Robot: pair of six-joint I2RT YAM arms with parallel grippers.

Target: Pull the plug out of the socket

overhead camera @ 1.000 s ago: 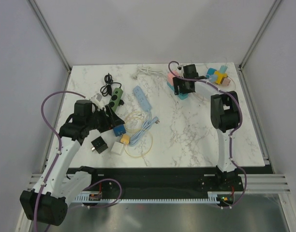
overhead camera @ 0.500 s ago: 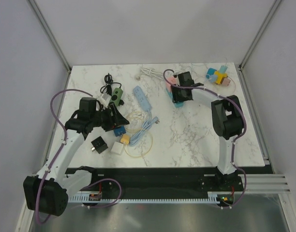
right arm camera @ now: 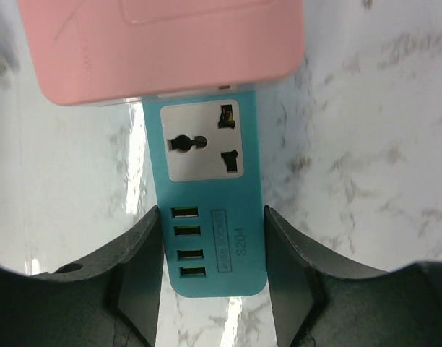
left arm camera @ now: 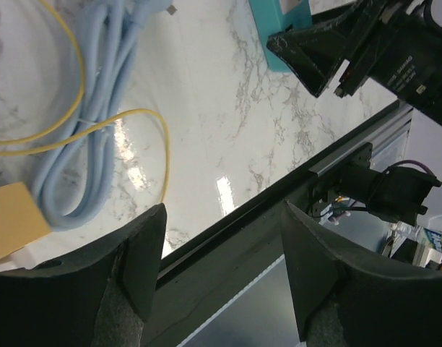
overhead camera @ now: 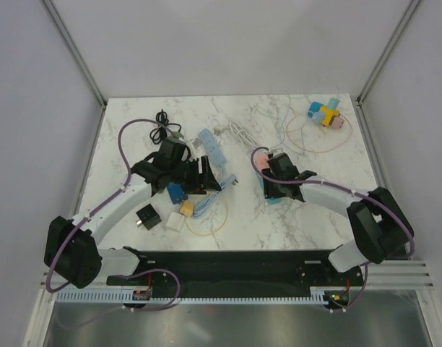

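Looking through the right wrist camera, the right gripper [right arm camera: 210, 242] is clamped on the teal socket strip [right arm camera: 206, 184], with one finger pressed on each long side of it near the USB end. The long axis of the strip runs straight forward from this gripper, in the same line as the fingers. The pink plug [right arm camera: 163, 50] sits at the far end, past an uncovered outlet, and covers the last outlet there. The outlet face is turned toward the wrist camera, so I judge that the plug must come away from this face and not slide along the strip.

The left gripper [left arm camera: 222, 217] has its fingers apart and nothing is between them. From this gripper the strip lies ahead and to the right, well apart, and only the gripped end shows in the corner of its view; the plug itself is hidden from it. Just below the left fingers lie a blue cable [left arm camera: 98, 108] and a yellow wire on the table [left arm camera: 228, 123].

Because the right gripper is busy with the strip, the left one is the free one, and it probably must travel to its right to take the plug.
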